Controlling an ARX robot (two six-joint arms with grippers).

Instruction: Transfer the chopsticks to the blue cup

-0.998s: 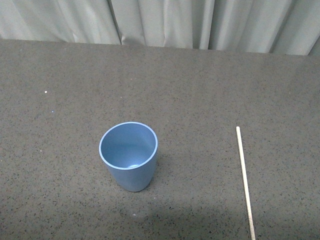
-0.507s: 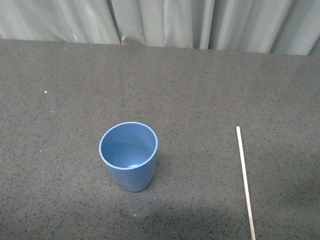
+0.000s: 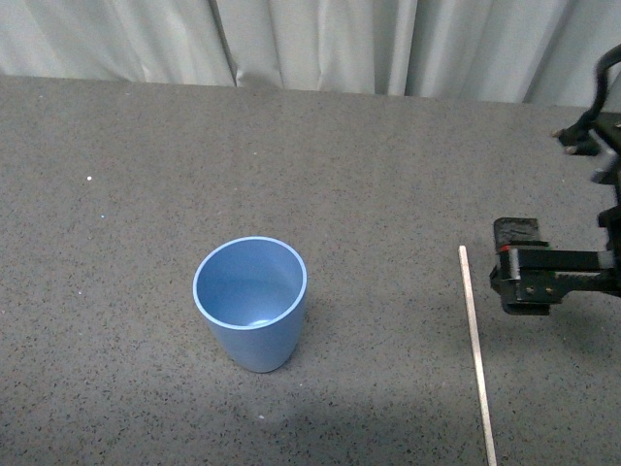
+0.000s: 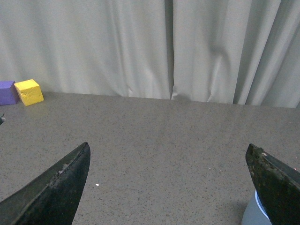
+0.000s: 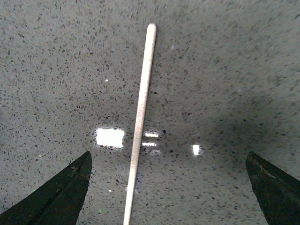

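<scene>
L gripper [image 4: 167, 154] jaws wide apart, holding nothing; small light-blue plastic tumbler [image 3: 250, 303] upright mid-table; thin pale wooden chopstick [image 3: 475, 349] lies flat well right of it; R gripper [image 5: 168, 161] just beside stick's far end, jaws apart, empty; stick prob light, stiff, rolls easily, so pinch mid-length; speckled grey countertop [image 3: 388, 175], pale curtain [image 3: 310, 39] behind

Front view: mounted high, angled down across the speckled grey table [image 3: 116, 146] toward the curtain [image 3: 310, 39]. Left wrist view: set low, facing level toward the same curtain, catching the blue cup [image 4: 251, 216] at one corner, likewise seen from the front. Right wrist view: close overhead, aimed straight down on the chopstick [image 5: 140, 112], shared with the front view.
</scene>
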